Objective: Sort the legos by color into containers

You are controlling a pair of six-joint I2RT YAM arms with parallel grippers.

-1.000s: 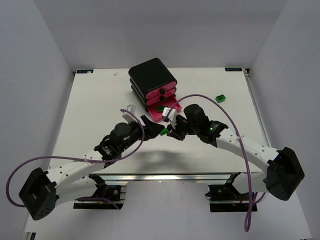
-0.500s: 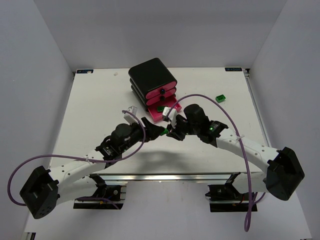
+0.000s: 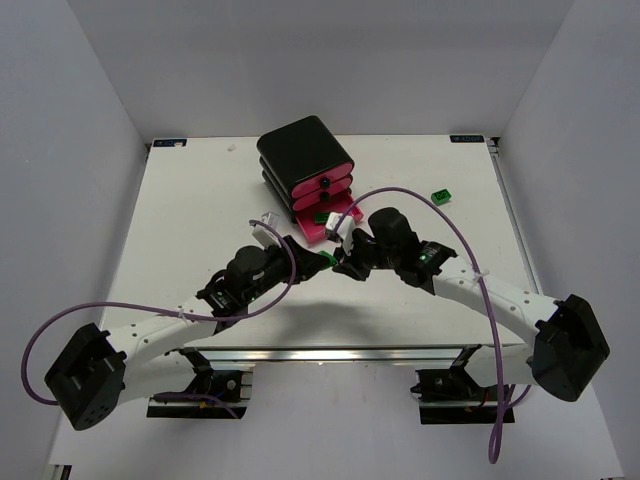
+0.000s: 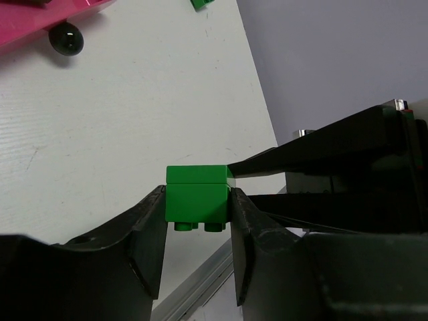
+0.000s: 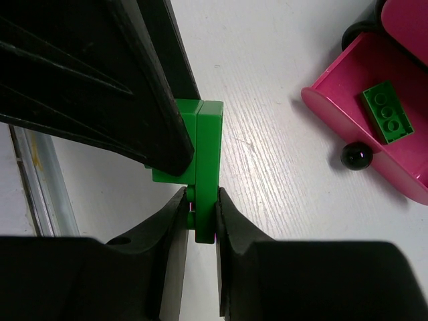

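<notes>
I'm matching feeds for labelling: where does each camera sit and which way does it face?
Top external: above and behind the bases, looking down at the table and cabinet; left arm and right arm show.
Left wrist: on the left wrist, facing along its jaws, shut on joined green bricks.
Right wrist: facing along its jaws toward the open drawer.
Shared: both wrist views show those bricks.

Left wrist cam: green lego pinched.

My left gripper (image 4: 198, 212) has a finger pressed on each side of the green lego (image 4: 198, 194), studs pointing down. The right gripper (image 4: 242, 184) tips meet its right edge. Top left there's a pink drawer (image 4: 27, 17) corner with a black knob (image 4: 65, 39), and a spare green piece (image 4: 200, 3) at the top edge.
</notes>
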